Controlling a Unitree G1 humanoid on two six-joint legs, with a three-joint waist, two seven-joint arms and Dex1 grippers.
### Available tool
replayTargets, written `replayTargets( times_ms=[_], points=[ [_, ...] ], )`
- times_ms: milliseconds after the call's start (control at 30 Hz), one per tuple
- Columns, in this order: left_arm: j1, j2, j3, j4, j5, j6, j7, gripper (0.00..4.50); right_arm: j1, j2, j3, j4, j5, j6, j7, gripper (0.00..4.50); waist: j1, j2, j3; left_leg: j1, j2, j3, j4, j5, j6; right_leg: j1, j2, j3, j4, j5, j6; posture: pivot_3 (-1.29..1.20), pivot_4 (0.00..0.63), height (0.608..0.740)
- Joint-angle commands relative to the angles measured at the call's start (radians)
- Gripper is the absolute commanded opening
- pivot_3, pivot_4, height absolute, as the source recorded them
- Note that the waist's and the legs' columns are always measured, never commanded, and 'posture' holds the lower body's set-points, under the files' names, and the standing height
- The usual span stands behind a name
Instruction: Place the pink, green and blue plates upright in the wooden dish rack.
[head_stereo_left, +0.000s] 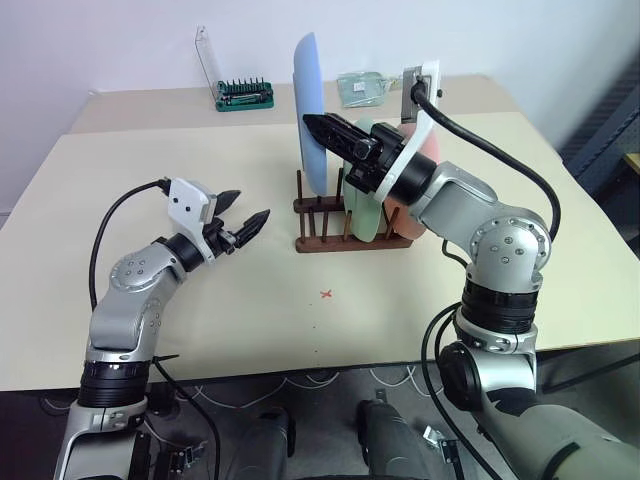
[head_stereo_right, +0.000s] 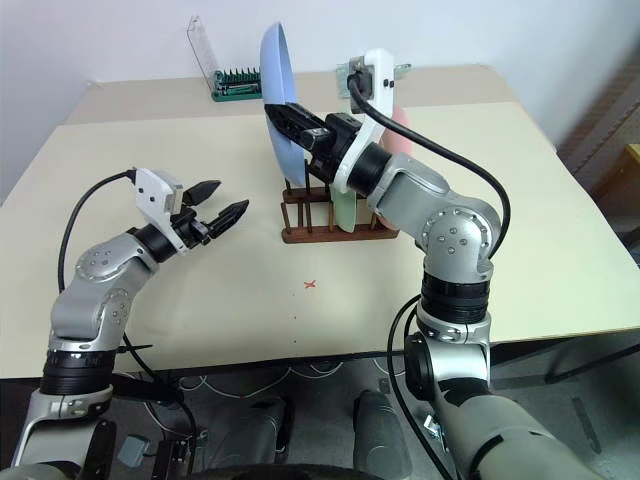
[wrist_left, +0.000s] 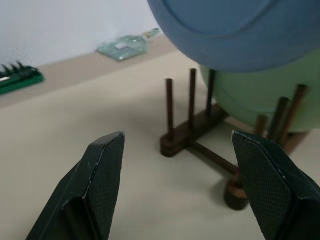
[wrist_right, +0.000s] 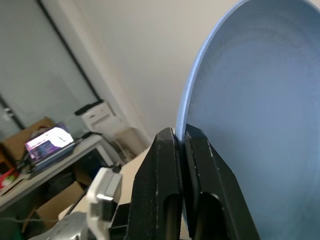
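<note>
Right gripper (head_stereo_left: 312, 124) pinched on the rim of the blue plate (head_stereo_left: 309, 110), a round, shallow matte disc held on edge above the left end of the wooden dish rack (head_stereo_left: 335, 228). Rack: dark brown rails, thin upright pegs, mid-bench (head_stereo_left: 200, 330), which is smooth and cream. Green plate (head_stereo_left: 365, 215) and pink plate (head_stereo_left: 428, 150) stand upright in it, pink rightmost. Left gripper (head_stereo_left: 245, 212) wide apart, empty, hovering left of the rack.
</note>
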Motion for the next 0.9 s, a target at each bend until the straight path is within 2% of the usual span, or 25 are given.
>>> replayTargets(
  times_ms=[33,600,900],
  points=[
    [0.017,0.032,-0.025,-0.073,-0.024,0.026,-0.057,3.49,-0.011,0.001,-0.025,-0.023,0.044,0.009,-0.038,0.00,-0.001,0.000,0.000,0.000,0.000,0.000,0.000,0.000,0.000,0.000,0.000,0.000,0.000,0.000,0.000,0.00,0.150,0.740],
    [0.096,0.099,-0.072,-0.119,-0.028,0.070,-0.155,3.49,-0.013,-0.018,-0.005,-0.044,0.117,0.020,-0.030,0.00,-0.002,0.000,0.000,0.000,0.000,0.001,0.000,0.000,0.000,0.000,0.000,0.000,0.000,0.000,0.000,0.00,0.150,0.740],
    [0.121,0.106,-0.076,-0.128,-0.017,0.063,-0.159,3.49,0.013,-0.002,0.004,-0.037,0.165,0.035,-0.104,0.00,-0.001,0.000,0.000,0.000,0.000,0.000,0.000,0.000,0.000,0.000,0.000,0.000,0.000,0.000,0.000,0.00,0.150,0.740]
  ],
)
